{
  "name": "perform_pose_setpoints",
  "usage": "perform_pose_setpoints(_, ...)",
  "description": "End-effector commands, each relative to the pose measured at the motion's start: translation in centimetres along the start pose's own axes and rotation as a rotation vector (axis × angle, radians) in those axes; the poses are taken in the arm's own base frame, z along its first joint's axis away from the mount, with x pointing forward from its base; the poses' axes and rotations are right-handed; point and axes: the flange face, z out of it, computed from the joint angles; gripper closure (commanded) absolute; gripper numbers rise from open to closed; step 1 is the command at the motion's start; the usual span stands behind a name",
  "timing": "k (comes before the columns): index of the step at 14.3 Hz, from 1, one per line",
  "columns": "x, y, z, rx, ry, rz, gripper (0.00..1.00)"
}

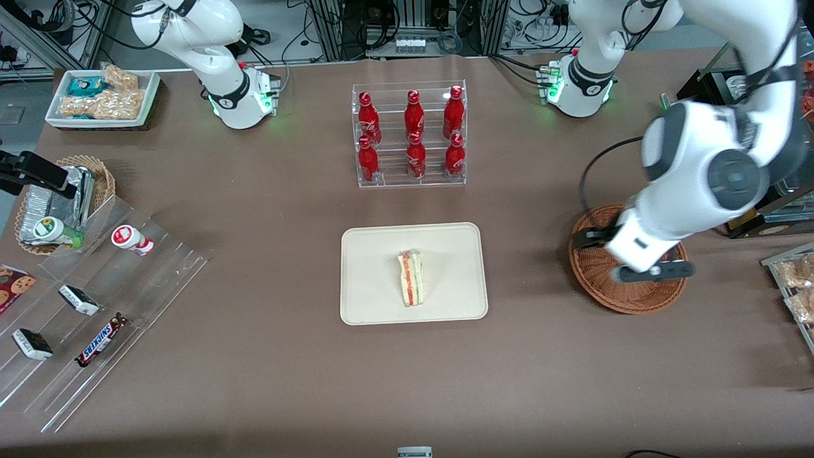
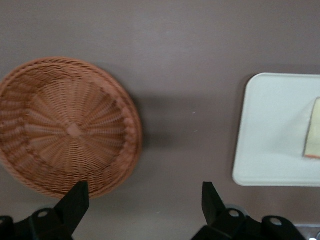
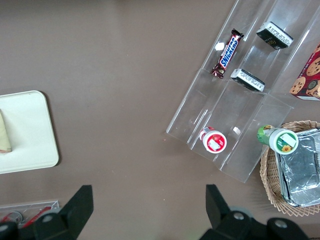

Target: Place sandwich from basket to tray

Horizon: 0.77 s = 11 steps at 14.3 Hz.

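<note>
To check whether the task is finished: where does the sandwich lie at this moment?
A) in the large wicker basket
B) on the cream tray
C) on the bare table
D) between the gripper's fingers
B: the sandwich lies on the tray, the basket holds nothing, and the gripper is open above the table beside the basket.

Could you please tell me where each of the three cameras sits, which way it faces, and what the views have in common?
Front view: high, facing the arms, looking down on the table; both arms show, the gripper over the basket.
Left wrist view: on the working wrist, looking down at the empty basket; its open fingers show.
Right wrist view: on the parked wrist, over the acrylic shelves.
All share the tray with the sandwich.
</note>
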Motion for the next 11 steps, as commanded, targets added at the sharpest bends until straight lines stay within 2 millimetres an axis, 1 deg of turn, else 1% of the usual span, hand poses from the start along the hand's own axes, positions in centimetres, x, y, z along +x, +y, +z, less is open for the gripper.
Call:
perform_pose_setpoints(1,-1.7,-4.0,-2.5,-0.004,0.005,0.057,0.0)
perform_pose_setpoints(2,-2.1,-4.9,-3.7,-0.006,0.018,0.069,0.0)
perform_pose_setpoints(5,-3.7,-8.6,-7.3,-0.01,0.047,0.088,0.0)
perform_pose_setpoints(6,-4.2,-9.8,-7.9,-0.012,0.036,0.113,0.0)
perform_pose_setpoints(7,-4.7,-10.1,-9.0,-0.012,0.038,0.145,0.0)
perform_pose_setpoints(9,-5.0,-10.1,-9.6,-0.012,0.037,0.171,0.0)
perform_pose_setpoints(11,-4.7,-9.9,-11.8,-0.011,0.082,0.175,0.0)
